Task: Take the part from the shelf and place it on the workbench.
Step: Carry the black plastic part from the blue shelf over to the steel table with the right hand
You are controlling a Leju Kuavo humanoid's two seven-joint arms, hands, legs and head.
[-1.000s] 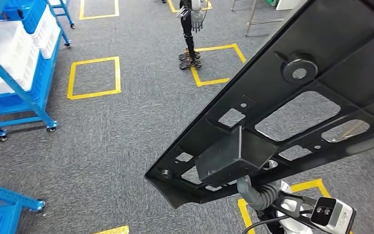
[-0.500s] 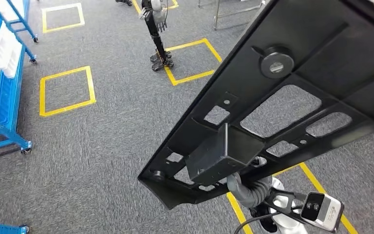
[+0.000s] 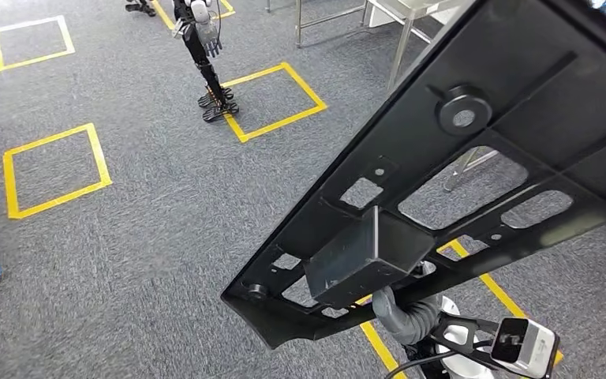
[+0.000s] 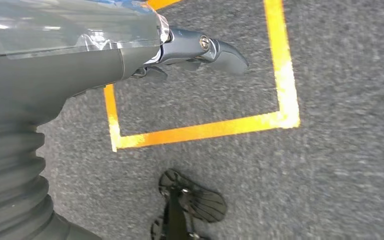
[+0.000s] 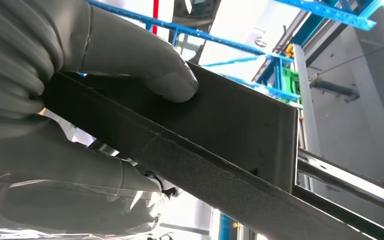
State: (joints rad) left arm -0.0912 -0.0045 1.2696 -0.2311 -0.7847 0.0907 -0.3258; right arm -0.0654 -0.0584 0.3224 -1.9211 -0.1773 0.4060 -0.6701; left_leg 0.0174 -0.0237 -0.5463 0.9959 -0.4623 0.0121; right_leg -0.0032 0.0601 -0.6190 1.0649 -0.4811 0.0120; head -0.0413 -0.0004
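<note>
A large flat black plastic part [image 3: 473, 150], pierced with cut-out windows and carrying a round boss and a box-shaped block on its face, is held up in the air and tilted, slanting across the head view above a grey carpeted floor [image 3: 142, 237]. The right hand [image 5: 70, 100] grips the part at its lower end: in the right wrist view a thick grey thumb [image 5: 145, 65] presses on one face of a black ridge of the part while the rest of the hand wraps beneath it. Below the part's lower end, the right arm's grey ribbed wrist cover [image 3: 407, 317] and its wrist camera [image 3: 525, 344] show. The left hand [image 4: 190, 50] hangs over the floor with nothing in it, its dark fingers [image 4: 220, 48] stretched out and loosely apart. Yellow taped squares [image 3: 51, 170] mark the floor beyond the part, and another robot's dark leg and foot [image 3: 213, 91] stand farther off at the corner of one square. Metal table legs [image 3: 398, 47] rise just beyond the part's upper edge.
</note>
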